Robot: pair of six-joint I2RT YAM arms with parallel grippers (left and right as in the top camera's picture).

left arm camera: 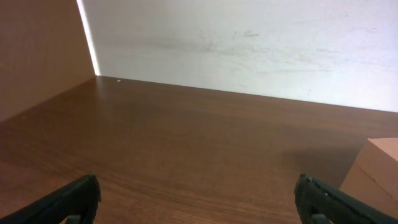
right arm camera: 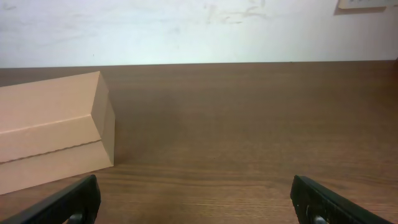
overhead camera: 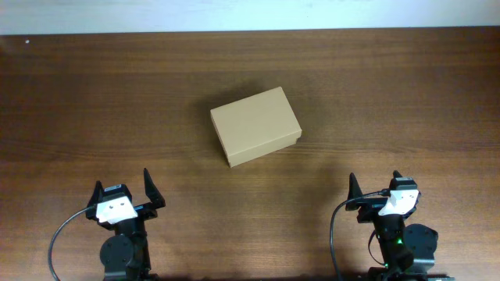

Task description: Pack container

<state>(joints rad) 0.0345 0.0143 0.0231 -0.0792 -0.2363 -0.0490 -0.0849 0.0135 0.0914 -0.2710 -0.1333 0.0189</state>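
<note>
The container [overhead camera: 255, 126] is a plain tan cardboard box with its lid shut, lying at an angle in the middle of the wooden table. It shows at the left of the right wrist view [right arm camera: 53, 127] and its corner shows at the right edge of the left wrist view [left arm camera: 379, 168]. My left gripper [overhead camera: 125, 195] is open and empty near the front left edge, well short of the box. My right gripper [overhead camera: 376, 189] is open and empty near the front right edge. Both sets of fingers [left arm camera: 199, 199] [right arm camera: 196, 202] are spread wide over bare wood.
A white wall [left arm camera: 249, 43] runs along the far edge of the table. A brown side panel [left arm camera: 37, 50] stands at the far left. The dark wooden tabletop [overhead camera: 391, 94] surrounds the box.
</note>
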